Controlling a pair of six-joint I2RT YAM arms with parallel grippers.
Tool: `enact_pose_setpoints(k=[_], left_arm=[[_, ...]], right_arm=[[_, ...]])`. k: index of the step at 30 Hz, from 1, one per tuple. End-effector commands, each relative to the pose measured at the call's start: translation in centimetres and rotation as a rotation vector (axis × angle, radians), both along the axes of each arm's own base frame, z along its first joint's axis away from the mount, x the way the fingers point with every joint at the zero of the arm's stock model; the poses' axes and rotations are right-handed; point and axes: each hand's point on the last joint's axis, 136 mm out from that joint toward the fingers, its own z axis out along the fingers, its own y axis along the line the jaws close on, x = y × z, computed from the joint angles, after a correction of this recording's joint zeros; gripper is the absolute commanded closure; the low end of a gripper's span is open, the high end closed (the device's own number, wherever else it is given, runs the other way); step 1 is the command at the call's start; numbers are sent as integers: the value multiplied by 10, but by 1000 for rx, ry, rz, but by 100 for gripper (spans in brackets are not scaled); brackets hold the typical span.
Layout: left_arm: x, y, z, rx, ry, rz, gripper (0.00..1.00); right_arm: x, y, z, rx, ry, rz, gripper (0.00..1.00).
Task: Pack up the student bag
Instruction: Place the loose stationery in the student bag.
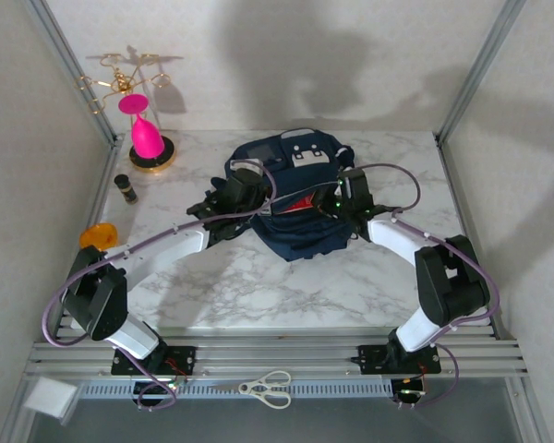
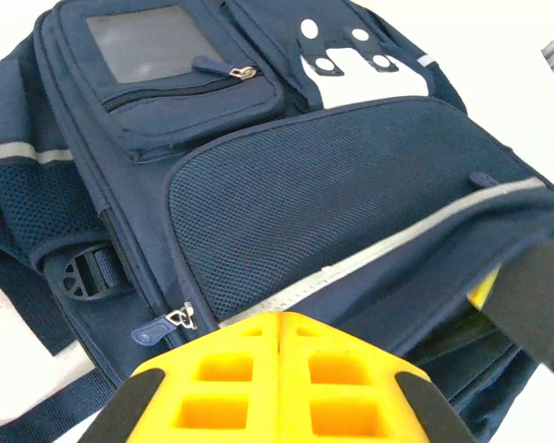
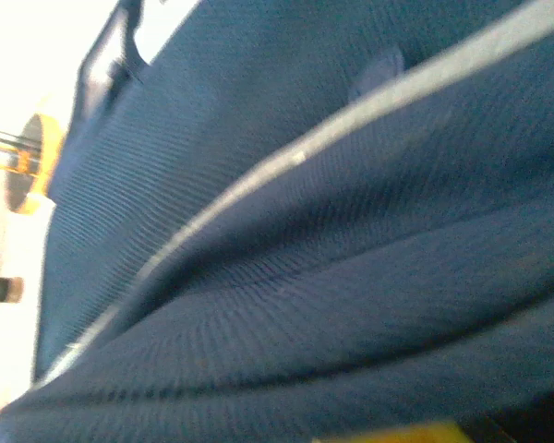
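A navy student bag, marked by a grey square patch and a white buckle patch, is laid flat on the middle of the counter, its opening gaped with something red seen inside. The left fingers are closed together at the bag's left edge. The right fingers are set at its right edge, and their state cannot be told.

No legible text, brand, number or sign anywhere. On student bag: white patch with dark round dots only, no letters; grey window patch plain. Pale strip at pocket mouth: any fine marks on it too small to read as figures.
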Motion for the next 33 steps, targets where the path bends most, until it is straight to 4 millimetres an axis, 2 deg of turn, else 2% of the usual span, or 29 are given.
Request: enact_pose_setpoints(k=[1,3,5,10,12,15,18,20,22,26,30,33], left_arm=[[2,13,1,-58,19,39,100],[3,14,2,-87,16,35,99],[5,17,2,-102,20,46,98],[8,19,-2,-124,40,55,98],[9,20,-2,-134,41,61,98],[12,24,-2,-148,45,76,94],[16,29,0,-183,46,95,93],[18,30,1,-202,44,96,91],[20,32,2,-222,50,100,89],[17,35,4,-239,40,103,85],[14,39,-1,-233,50,109,85],[11,42,-1,-236,48,116,84]], right_arm=[[-20,-12,-25,-134,59,-9,73],[-12,-16,-29,-160,46,-39,73],[2,-11,-26,-157,13,-42,73],[38,1,7,-103,-159,-71,70],[46,9,19,-76,-216,-48,71],[46,16,39,-57,-288,3,71],[32,18,54,-55,-332,64,71],[19,13,49,-73,-301,77,69],[7,6,33,-106,-218,75,69],[-22,17,5,-105,-154,142,70],[-27,27,-8,-135,-136,178,72],[-18,34,-14,-198,-137,180,72]])
